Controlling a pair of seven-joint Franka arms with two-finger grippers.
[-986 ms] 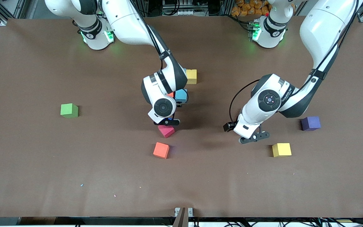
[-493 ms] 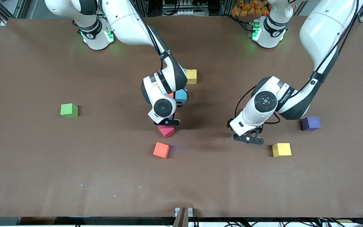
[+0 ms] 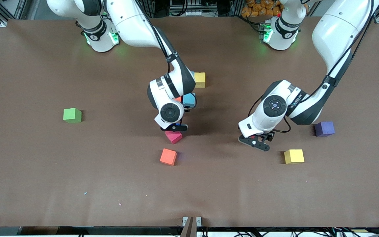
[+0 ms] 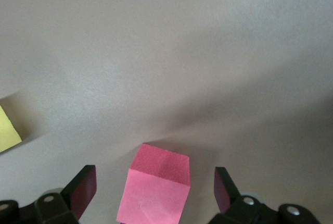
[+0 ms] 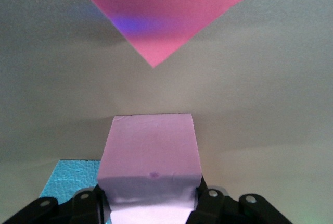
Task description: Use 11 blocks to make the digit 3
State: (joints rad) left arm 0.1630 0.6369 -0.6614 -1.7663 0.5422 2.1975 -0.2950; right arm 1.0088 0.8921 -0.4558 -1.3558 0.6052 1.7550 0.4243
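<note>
Right gripper [image 5: 151, 203] clamped on pale pink block [image 5: 151, 161], low over table [image 3: 44, 181] beside crimson block [image 3: 173, 136]. Left gripper [image 4: 156, 195] wide open, above pink block [image 4: 156, 185] on table near yellow block [image 3: 293, 156].

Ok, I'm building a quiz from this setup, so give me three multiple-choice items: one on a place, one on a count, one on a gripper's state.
1. Where does the green cube lie?
A. toward the left arm's end
B. toward the right arm's end
C. under a gripper

2. How many yellow cubes does the front view show?
A. one
B. two
C. three

3. The left gripper is:
A. open, a pink cube below its fingers
B. shut on that cube
C. shut on nothing

Key: B, it sits alone at that end; B, two show; A, the left wrist view shows open fingers above the cube.
</note>
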